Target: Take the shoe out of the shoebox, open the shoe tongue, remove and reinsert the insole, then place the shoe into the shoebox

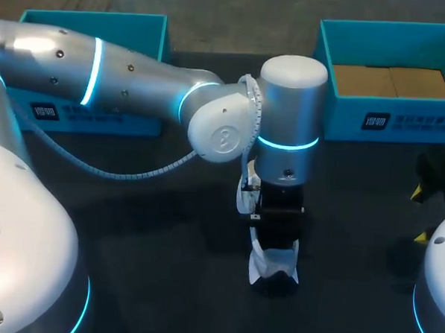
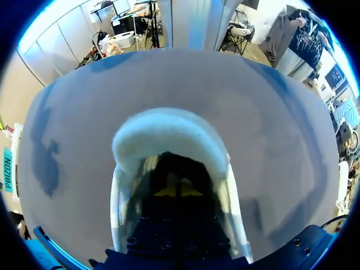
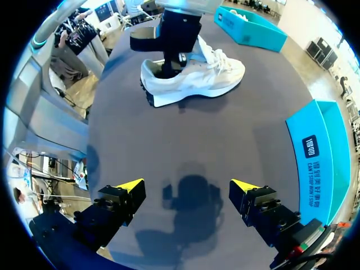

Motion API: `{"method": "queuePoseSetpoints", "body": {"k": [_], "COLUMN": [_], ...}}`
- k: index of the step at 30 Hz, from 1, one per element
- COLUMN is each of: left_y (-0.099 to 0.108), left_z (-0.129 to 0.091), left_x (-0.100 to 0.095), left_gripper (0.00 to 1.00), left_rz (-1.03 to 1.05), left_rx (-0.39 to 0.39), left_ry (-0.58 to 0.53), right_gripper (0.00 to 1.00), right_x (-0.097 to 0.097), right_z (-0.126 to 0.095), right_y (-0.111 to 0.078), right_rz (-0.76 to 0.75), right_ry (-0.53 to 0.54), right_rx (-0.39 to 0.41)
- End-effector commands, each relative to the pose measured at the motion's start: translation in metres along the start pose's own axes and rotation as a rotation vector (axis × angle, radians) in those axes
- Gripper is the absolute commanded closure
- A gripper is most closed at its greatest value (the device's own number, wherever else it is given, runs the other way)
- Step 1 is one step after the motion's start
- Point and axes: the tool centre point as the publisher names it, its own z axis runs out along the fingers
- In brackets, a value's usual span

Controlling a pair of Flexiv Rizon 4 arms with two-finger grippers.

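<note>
From above, the left arm (image 1: 283, 140) covers most of the shoe (image 1: 266, 267); only one end shows. The left hand (image 2: 177, 191) sits deep in the shoe's dark opening, its grip closed, though whether it holds anything is impossible to read.

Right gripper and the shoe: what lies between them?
Between the right gripper and the shoe only bare table shows, in the right wrist view.

The surface (image 1: 149, 282) in front of me is dark and matte, with a soft shadow lying on it. At my far right, brown cardboard (image 1: 391, 80) lies flat inside the blue box (image 1: 389, 123), in two panels side by side, their edges touching.
</note>
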Motion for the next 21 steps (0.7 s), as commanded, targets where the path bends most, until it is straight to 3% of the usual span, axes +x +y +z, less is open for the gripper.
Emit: {"method": "queuePoseSetpoints", "body": {"k": [1, 11, 21], "left_y": [0.011, 0.002, 0.002], "left_z": [0.011, -0.009, 0.008], "left_x": [-0.006, -0.003, 0.000], "left_gripper": [1.00, 1.00, 1.00], "left_rz": [-0.009, 0.017, 0.019], "left_rx": [-0.004, -0.028, -0.022], "left_ry": [0.015, 0.042, 0.088], "right_gripper": [0.00, 0.00, 0.00], "right_x": [0.002, 0.002, 0.002], "right_z": [0.000, 0.000, 0.000], "right_y": [-0.001, -0.001, -0.001], "right_rz": [-0.001, -0.001, -0.001], "right_ry": [-0.004, -0.004, -0.004], "right_rx": [0.000, 0.000, 0.000]}}
